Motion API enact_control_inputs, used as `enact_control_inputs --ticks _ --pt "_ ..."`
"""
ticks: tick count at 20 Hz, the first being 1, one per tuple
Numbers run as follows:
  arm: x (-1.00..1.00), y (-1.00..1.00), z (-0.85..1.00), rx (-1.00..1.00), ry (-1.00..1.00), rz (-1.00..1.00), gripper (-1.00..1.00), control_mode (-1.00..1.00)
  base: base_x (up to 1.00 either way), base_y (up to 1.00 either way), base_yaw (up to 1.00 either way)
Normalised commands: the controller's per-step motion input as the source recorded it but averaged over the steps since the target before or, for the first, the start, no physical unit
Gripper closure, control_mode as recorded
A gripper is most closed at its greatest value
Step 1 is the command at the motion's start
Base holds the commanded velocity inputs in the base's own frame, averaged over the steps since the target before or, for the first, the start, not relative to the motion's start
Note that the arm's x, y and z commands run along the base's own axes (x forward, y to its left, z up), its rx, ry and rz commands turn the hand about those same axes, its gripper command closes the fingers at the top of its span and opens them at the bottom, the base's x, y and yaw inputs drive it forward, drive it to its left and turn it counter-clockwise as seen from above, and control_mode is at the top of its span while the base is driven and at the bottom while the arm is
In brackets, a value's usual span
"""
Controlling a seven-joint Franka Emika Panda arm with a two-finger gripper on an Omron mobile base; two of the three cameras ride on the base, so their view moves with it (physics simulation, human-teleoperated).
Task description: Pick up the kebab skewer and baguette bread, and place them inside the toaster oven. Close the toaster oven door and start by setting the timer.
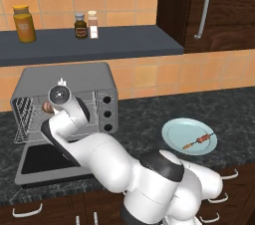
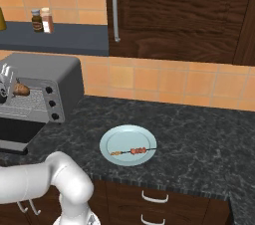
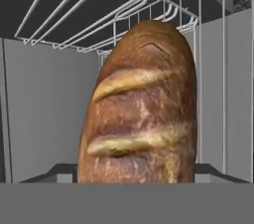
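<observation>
The golden-brown baguette bread point(image 3: 141, 109) fills the hand view, close up and pointing into the toaster oven's grey cavity beside the wire rack point(image 3: 124, 0). My gripper point(image 1: 51, 105) reaches into the open toaster oven point(image 1: 64, 77), shut on the baguette bread point(image 1: 47, 107); its fingertips are hidden. The same loaf point(image 2: 21, 89) shows at the mouth of the toaster oven point(image 2: 50, 69). The toaster oven door point(image 1: 50, 162) lies folded down flat on the counter. The kebab skewer point(image 1: 199, 141) rests on a pale blue plate point(image 1: 174, 134) to the right, also seen as the skewer point(image 2: 132, 152).
Three black knobs point(image 1: 106, 114) line the oven's right side. A shelf above carries an orange jar point(image 1: 24, 23) and two small bottles point(image 1: 85, 25). Dark wooden cabinets point(image 2: 174, 15) hang at the right. My white arm crosses the counter in front of the oven.
</observation>
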Motion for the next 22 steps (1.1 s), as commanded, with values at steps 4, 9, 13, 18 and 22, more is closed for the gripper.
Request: enact_control_inputs --ticks 4,9,13,18,22 --pt "0.01 0.03 0.0 0.0 0.02 0.0 -1.0 -1.0 0.0 0.0 0.0" --pt "0.0 0.01 -0.02 0.0 0.02 0.0 -1.0 -1.0 0.0 0.0 0.0" --pt "-0.01 -0.04 0.0 0.0 0.01 0.0 -1.0 -1.0 0.0 0.0 0.0" --pt "-0.77 -0.5 0.15 0.0 0.03 0.0 -1.0 -1.0 0.0 0.0 0.0" --pt "-0.96 -0.74 0.41 0.0 0.1 0.0 -1.0 -1.0 0.0 0.0 0.0"
